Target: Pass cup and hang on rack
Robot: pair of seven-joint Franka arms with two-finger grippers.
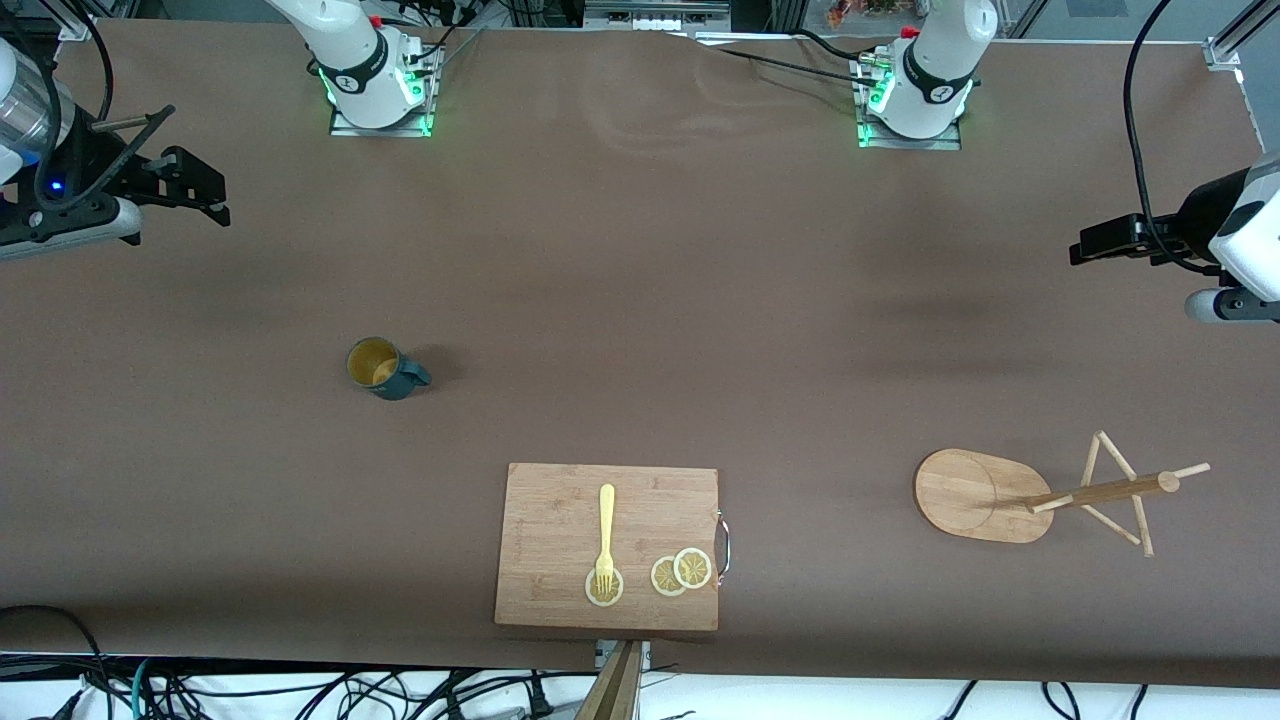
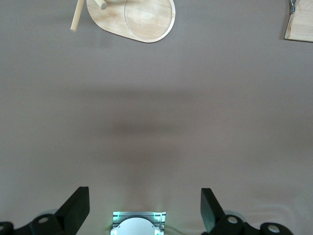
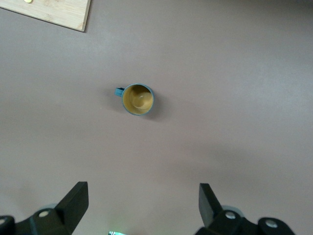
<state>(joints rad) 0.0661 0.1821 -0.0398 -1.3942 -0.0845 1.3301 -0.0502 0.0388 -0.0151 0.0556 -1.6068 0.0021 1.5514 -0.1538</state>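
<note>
Teal cup [image 1: 386, 368] stands upright toward the tabletop's [image 1: 640, 300] right-arm end, rack [image 1: 1040, 495] near the left-arm end's front corner. Left end effector [image 2: 145, 210] and right end effector [image 3: 143, 208] wait spread, empty.

A robotics lab: two white arm bases [image 1: 375, 75] with green status lights are bolted to a table [image 1: 640, 250] covered in plain brown sheeting. Aluminium frame rails [image 1: 1235, 40] stand at its corners, and loose black cables [image 1: 300, 690] tangle along its edge. A bamboo cutting board [image 1: 560, 520] with toy lemon slices [image 1: 681, 572] serves as a prop
</note>
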